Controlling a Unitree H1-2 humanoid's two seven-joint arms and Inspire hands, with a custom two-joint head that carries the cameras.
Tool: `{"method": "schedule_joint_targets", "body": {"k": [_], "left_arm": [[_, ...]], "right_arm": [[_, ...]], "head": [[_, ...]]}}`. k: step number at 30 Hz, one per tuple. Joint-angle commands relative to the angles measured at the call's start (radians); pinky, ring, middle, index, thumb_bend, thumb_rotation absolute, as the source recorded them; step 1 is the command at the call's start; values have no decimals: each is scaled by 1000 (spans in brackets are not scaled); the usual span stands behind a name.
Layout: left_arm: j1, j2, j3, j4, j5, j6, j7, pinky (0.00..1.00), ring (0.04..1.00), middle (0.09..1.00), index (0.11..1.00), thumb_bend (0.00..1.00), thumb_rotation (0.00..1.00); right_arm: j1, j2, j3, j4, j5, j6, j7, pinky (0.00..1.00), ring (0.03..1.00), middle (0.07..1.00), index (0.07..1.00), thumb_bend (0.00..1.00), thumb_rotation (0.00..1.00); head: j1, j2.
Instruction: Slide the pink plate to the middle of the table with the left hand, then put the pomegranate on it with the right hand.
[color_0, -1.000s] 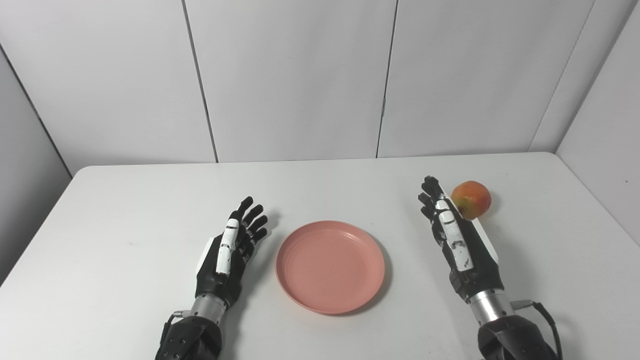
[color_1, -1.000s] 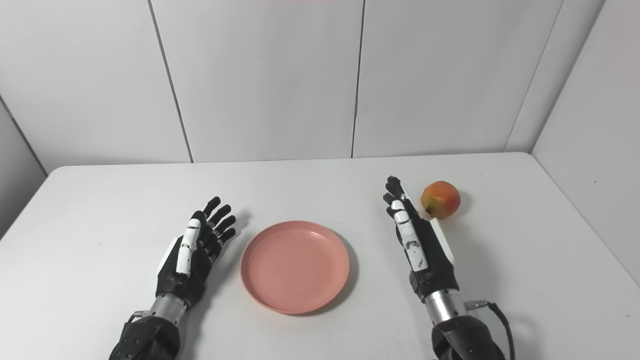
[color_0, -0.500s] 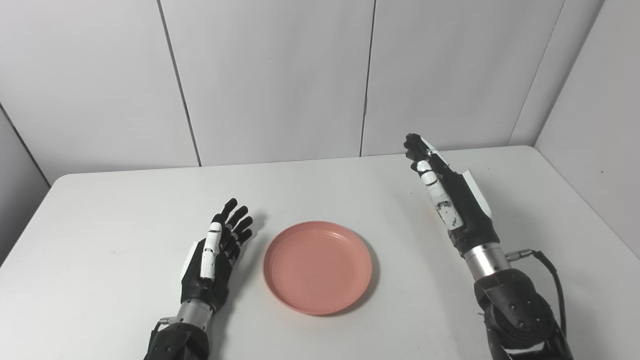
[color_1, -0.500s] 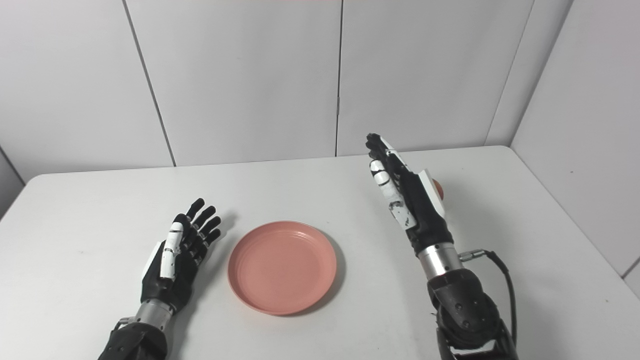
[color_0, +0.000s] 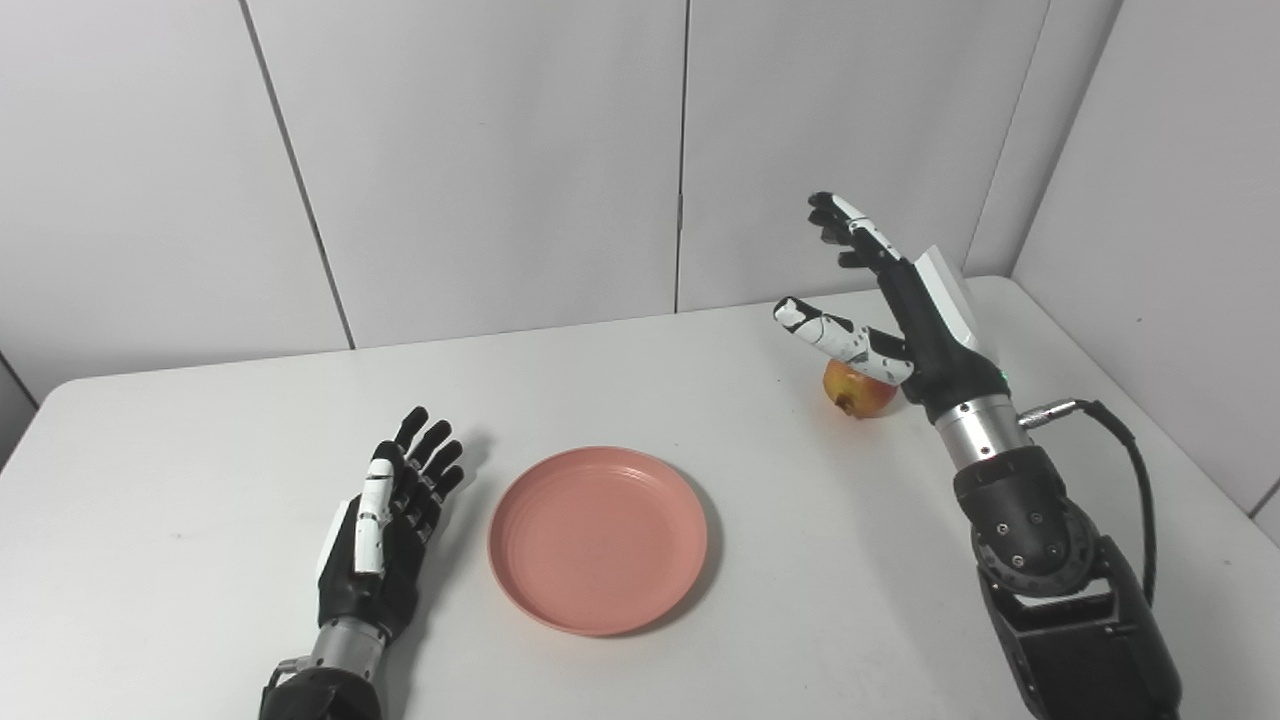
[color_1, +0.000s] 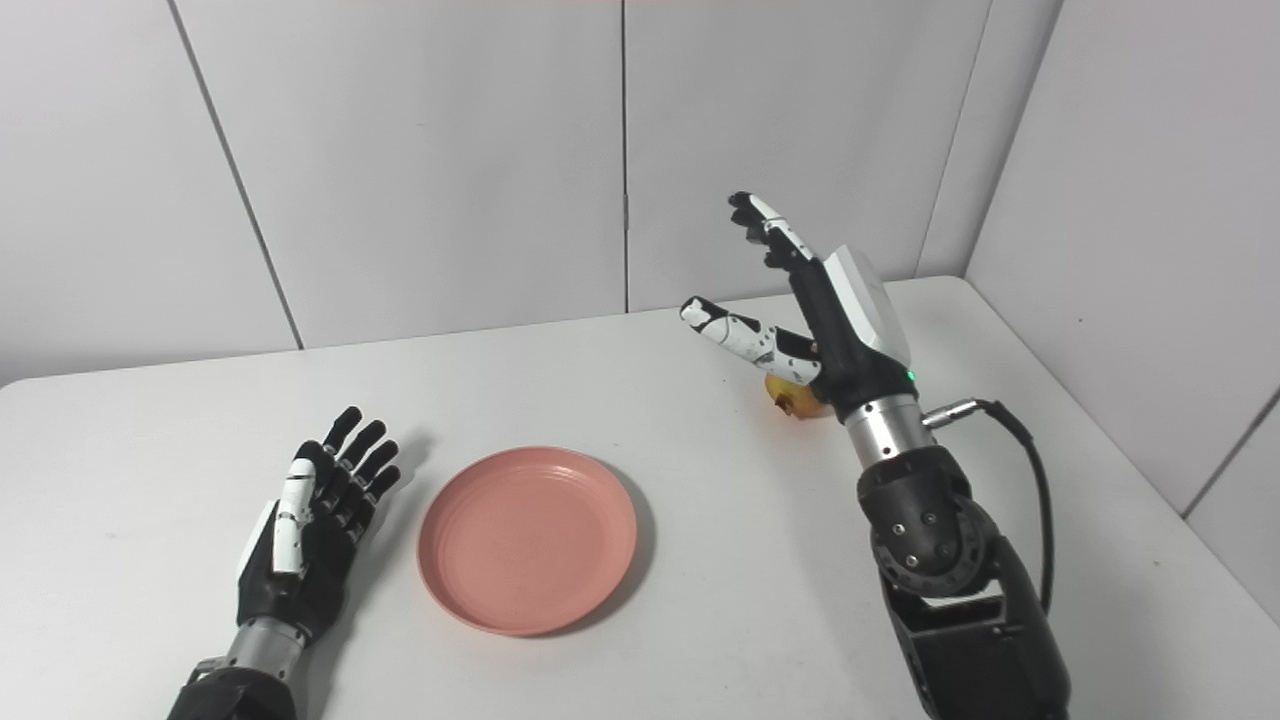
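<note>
White table (color_0: 200, 440), pomegranate (color_0: 862, 397) behind right hand (color_0: 900, 300)

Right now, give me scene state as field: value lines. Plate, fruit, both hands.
plate: pink plate flat on the white table, nothing on it
fruit: pomegranate on the table, right of the plate, partly hidden by the right hand
left hand: open, resting beside the plate's left edge, not touching it
right hand: open, raised above the pomegranate, fingers spread, holding nothing
</note>
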Motion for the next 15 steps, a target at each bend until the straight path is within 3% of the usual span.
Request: {"method": "schedule_joint_targets", "body": {"k": [1,4,15], "left_arm": [[17,16,6,45,-3,22,-3,949,927,933,926,369,1000],[17,16,10,43,-10,26,-4,953,929,935,929,362,1000],[17,25,11,41,-20,40,-2,950,925,931,924,367,1000]], "right_arm": [[-62,-55,-17,-13,-19,14,14,843,888,901,915,797,588],[-78,-106,-15,-3,-44,47,59,846,896,917,938,840,503],[-117,-239,2,76,-77,101,170,848,925,962,976,940,375]], "head": [[-4,1],[-7,1],[-30,1]]}}
